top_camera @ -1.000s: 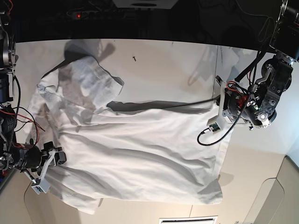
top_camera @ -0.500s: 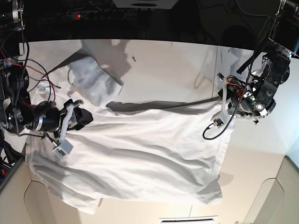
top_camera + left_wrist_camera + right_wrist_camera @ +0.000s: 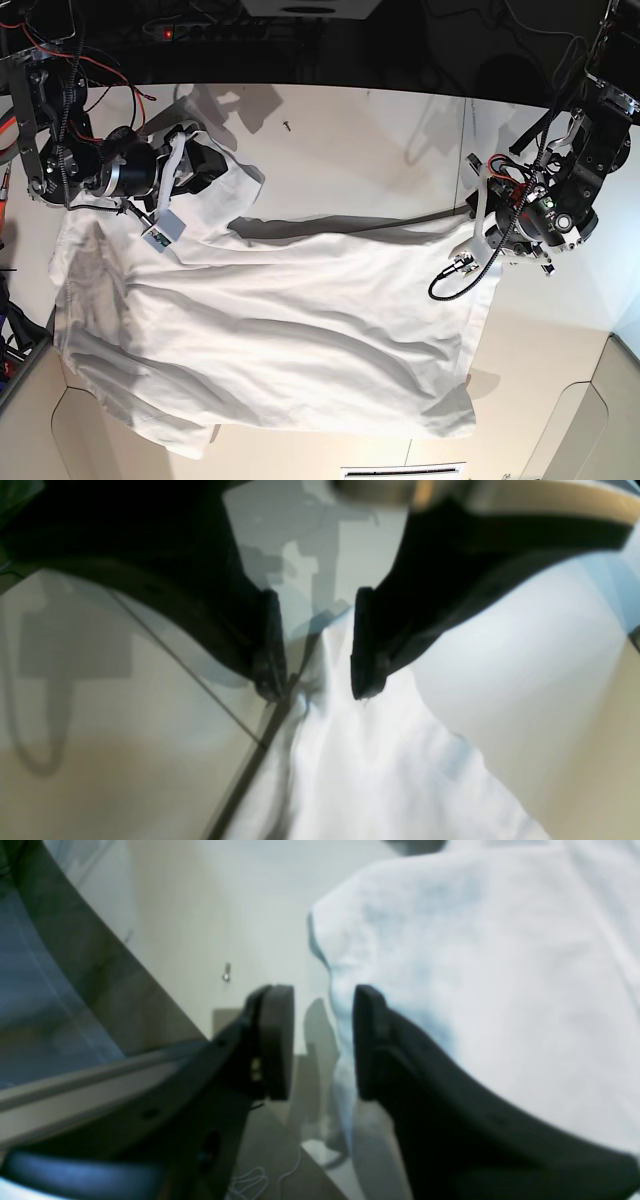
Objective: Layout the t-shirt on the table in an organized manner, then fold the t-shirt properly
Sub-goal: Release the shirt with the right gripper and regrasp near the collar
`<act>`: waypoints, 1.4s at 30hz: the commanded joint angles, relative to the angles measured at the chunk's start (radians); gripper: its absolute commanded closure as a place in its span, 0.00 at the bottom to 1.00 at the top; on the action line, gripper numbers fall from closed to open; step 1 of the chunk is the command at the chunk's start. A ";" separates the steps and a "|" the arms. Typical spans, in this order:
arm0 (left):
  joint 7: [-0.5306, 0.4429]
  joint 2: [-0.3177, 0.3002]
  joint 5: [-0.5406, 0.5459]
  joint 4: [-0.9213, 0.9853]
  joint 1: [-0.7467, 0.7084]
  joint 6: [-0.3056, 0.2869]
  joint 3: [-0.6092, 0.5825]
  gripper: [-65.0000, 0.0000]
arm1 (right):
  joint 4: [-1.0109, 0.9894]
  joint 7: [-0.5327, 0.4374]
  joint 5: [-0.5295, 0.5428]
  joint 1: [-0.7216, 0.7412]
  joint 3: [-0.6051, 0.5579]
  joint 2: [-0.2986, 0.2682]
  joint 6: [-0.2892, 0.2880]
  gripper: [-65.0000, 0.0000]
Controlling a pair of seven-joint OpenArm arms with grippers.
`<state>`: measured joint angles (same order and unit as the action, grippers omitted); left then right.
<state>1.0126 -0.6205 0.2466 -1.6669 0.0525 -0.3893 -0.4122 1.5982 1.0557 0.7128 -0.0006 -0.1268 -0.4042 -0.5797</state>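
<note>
The t-shirt (image 3: 270, 330) sprawls across the bench (image 3: 380, 150). Both pincers gape, holding nothing: left pincer (image 3: 315, 655) straddles the hem, right pincer (image 3: 322, 1040) beside a sleeve. Closing carelessly risks bunching fabric.

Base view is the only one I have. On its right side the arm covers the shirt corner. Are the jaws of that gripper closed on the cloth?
Observer: No. The left wrist view shows the left gripper open, with a ridge of the t-shirt reaching up into the gap.
Operator: And the other gripper, over the sleeve?
Observer: The right gripper is open too, and nothing is pinched between its pads.
Operator: Where is the sleeve edge, then?
Observer: In the right wrist view the edge of the sleeve lines up with the gap, close to the finger on that picture's right. The bare table lies on the other side.
</note>
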 commanded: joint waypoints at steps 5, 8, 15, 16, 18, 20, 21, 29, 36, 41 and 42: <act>-0.015 -0.014 -0.005 -0.015 0.017 0.004 0.009 0.61 | 0.016 -0.015 -0.070 -0.026 0.008 -0.012 0.001 0.69; -0.027 -0.014 -0.004 -0.015 0.017 0.004 0.009 0.61 | 0.015 -0.016 -0.106 -0.030 0.008 -0.014 0.005 0.69; -0.029 -0.011 -0.004 -0.015 0.017 0.004 0.009 0.61 | 0.015 -0.009 -0.128 -0.031 0.008 -0.014 0.007 0.63; -0.029 -0.011 -0.003 -0.015 0.017 0.004 0.009 0.61 | 0.015 -0.009 -0.141 -0.031 0.008 -0.014 0.007 0.58; -0.029 -0.011 -0.004 -0.015 0.016 0.004 0.009 0.61 | 0.015 -0.027 -0.189 -0.031 0.008 -0.014 0.007 0.52; -0.029 -0.011 -0.004 -0.015 0.016 0.005 0.009 0.61 | 0.015 -0.068 -0.250 -0.031 0.008 -0.014 0.007 0.52; -0.029 -0.011 -0.004 -0.015 0.016 0.005 0.009 0.61 | 0.015 -0.086 -0.278 -0.031 0.007 -0.014 0.007 0.52; -0.029 -0.005 0.003 -0.015 0.016 0.005 0.008 0.61 | -0.041 -0.098 -0.302 -0.031 0.006 -0.013 0.008 0.52; -0.029 -0.003 0.003 -0.015 0.016 0.005 0.008 0.61 | -0.197 -0.098 -0.253 -0.030 -0.029 -0.013 0.008 0.54; -0.046 -0.003 0.003 -0.015 0.016 0.005 0.008 0.61 | -0.179 -0.032 -0.145 -0.018 -0.031 -0.014 0.008 0.95; -0.046 -0.003 0.003 -0.015 0.016 0.005 0.008 0.61 | -0.163 0.000 -0.129 -0.013 -0.031 -0.014 0.008 1.00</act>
<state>0.9749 -0.6121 0.2539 -1.6669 0.0513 -0.3889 -0.4122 1.4303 1.0264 0.6033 -0.0185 -0.1539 -0.4118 -0.5694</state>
